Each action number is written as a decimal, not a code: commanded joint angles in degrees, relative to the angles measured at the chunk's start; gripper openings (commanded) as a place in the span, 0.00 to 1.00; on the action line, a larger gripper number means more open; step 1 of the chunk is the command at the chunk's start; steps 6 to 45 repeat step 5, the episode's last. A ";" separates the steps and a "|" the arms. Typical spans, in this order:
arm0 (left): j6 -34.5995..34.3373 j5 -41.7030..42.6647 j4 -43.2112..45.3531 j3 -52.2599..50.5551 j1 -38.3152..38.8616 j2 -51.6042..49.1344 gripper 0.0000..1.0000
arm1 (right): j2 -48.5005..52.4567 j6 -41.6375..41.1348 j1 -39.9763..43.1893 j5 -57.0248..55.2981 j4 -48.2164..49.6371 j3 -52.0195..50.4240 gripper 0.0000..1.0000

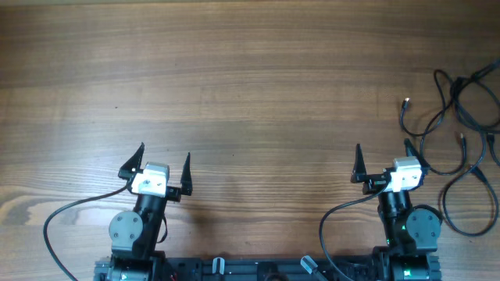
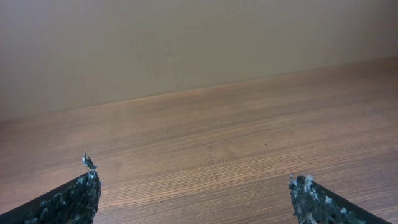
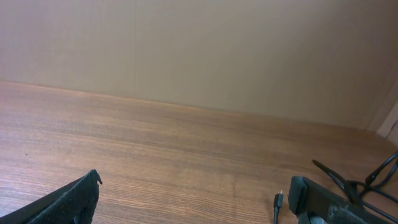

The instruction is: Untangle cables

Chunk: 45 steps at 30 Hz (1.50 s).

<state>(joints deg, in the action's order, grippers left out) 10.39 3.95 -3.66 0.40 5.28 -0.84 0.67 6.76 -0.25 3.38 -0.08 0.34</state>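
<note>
Overhead view: your white-and-black left arm and right arm sit folded low at the near edge of the brown wood-grain desk, well apart, both pointing away from the base. Your left end effector has its two black pointed fingers spread wide with nothing between them. Your right end effector is posed the same way, spread wide and empty. Each wrist view shows a dark textured fingertip in either lower corner with only wood grain between in the left view. The thin black cables lie loose on the desk at the far right, to the outside of your right arm. They form several overlapping loops and strands that cross one another, with small plug ends poking out. The nearest strand curves just beside the outer finger of your right end effector; whether it touches is unclear. In the right wrist view a small plug end sits just beside that finger
</note>
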 commanded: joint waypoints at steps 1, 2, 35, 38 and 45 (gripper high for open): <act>-0.55 0.09 -0.50 -0.09 -0.20 0.68 1.00 | -0.46 0.68 -0.33 -0.37 0.13 -0.04 1.00; -0.55 0.09 -0.50 -0.09 -0.20 0.68 1.00 | -0.46 0.70 -0.33 -0.37 0.11 -0.04 1.00; -0.55 0.09 -0.50 -0.09 -0.20 0.68 1.00 | -0.46 0.70 -0.33 -0.37 0.13 -0.04 1.00; -0.55 0.09 -0.50 -0.09 -0.20 0.68 1.00 | -0.46 0.70 -0.33 -0.37 0.13 -0.04 1.00; -0.55 0.09 -0.50 -0.09 -0.20 0.68 1.00 | -0.46 0.70 -0.33 -0.37 0.13 -0.04 1.00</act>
